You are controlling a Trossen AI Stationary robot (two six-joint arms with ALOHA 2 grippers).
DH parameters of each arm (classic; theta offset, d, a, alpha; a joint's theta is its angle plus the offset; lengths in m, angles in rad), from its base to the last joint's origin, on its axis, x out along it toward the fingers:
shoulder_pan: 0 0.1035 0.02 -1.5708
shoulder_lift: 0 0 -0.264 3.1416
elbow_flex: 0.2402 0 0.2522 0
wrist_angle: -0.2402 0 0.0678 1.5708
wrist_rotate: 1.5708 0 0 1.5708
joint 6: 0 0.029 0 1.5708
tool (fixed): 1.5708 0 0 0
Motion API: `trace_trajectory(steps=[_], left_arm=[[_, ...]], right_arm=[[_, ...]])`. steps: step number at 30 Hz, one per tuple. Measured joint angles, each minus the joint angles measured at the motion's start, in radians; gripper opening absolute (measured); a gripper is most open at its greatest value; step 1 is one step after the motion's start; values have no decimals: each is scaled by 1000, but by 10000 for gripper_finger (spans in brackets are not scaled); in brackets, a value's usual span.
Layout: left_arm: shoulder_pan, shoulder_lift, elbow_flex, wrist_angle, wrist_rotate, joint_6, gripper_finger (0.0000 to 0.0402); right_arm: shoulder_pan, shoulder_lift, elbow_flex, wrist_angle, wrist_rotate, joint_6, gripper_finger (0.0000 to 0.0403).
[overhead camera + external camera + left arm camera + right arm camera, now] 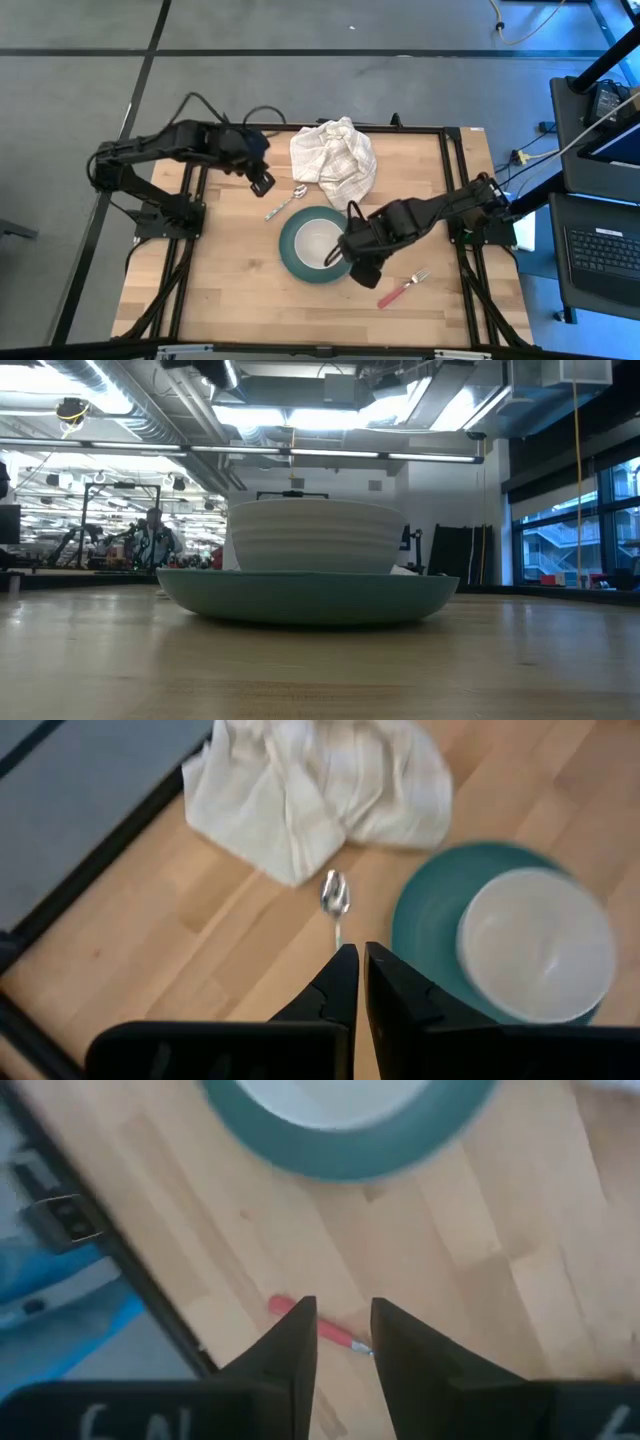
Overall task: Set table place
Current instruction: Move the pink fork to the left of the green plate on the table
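Table [230, 290]: spoon [335, 900] just ahead of left gripper [353, 960], fingers closed; fork [318, 1327] beyond right gripper [343, 1325], fingers parted.

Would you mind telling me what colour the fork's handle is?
Red. The fork shows best in the high view, lying right of the plate.

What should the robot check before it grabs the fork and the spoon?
1. Bowl sits in the teal plate: ok.
2. Fork lies free on the table, clear of the plate: ok.
3. Right gripper open, fork handle showing between its fingers: ok.
4. Spoon lies free between cloth and plate: ok.
5. Left gripper open enough for the spoon: not ok, fingers nearly together.
6. Height of each gripper above the wood: cannot tell.
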Motion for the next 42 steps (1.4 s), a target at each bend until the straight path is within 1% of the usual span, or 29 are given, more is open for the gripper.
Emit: trace_trajectory(steps=[3,8,10,12,14,19,21,24,28,30,34,37,42], left_arm=[[-4,-1,-70,0,15,-11,16],[-3,0,-189,50,37,-40,16],[-3,0,-224,59,41,-40,12],[-3,0,-252,64,41,-39,8],[-3,0,-274,65,41,-38,3],[-3,-1,-302,84,69,-31,4],[-3,-1,-316,95,83,-29,9],[-3,-1,-348,151,96,16,17],[5,-2,-425,276,197,61,31],[8,-2,-469,335,235,96,38],[26,-1,-543,370,242,99,55],[43,-1,-585,379,240,99,64],[70,-1,-661,483,249,93,65]], right_arm=[[5,1,-35,4,2,87,99],[-6,1,-91,14,5,162,99],[-7,1,-113,7,-13,218,99],[-4,1,-141,5,-58,273,99],[24,1,-171,6,-78,273,99],[121,1,-262,61,-115,178,99],[157,0,-304,107,-173,178,99],[211,0,-360,189,-248,213,99],[279,0,-410,299,-288,332,99],[311,0,-423,348,-272,366,99],[360,0,-442,370,-157,366,99],[384,0,-451,369,-138,362,99],[417,0,-489,379,-106,329,99]])
